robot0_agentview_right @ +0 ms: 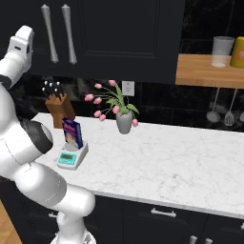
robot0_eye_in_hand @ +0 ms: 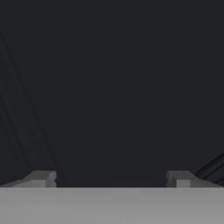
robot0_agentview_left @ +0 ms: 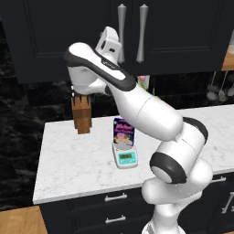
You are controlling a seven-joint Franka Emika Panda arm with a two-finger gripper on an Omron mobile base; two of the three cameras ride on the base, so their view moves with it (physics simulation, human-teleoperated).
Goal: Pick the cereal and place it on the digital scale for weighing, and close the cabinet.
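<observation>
Dark-blue cereal (robot0_agentview_left: pixel 124 132) stands upright on the scale (robot0_agentview_left: pixel 125 157) on the marble counter (robot0_agentview_left: pixel 68 160), left base view; the black cabinet (robot0_agentview_left: pixel 68 32) above has both doors shut. Right base view: cereal (robot0_agentview_right: pixel 72 133) on scale (robot0_agentview_right: pixel 71 156), beside a knife block (robot0_agentview_right: pixel 59 108) and tulip vase (robot0_agentview_right: pixel 124 121). Hand view: gripper (robot0_eye_in_hand: pixel 111 178) fingers spread wide, empty, facing a dark panel.

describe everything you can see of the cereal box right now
The cereal is a small dark-blue cardboard box with pink lettering and a pale bowl picture on its front. It stands upright on the digital scale, resting on the platform behind the teal display, on the white marble counter. Nothing else touches it; the wooden knife block stands apart, behind and to its left.
</observation>
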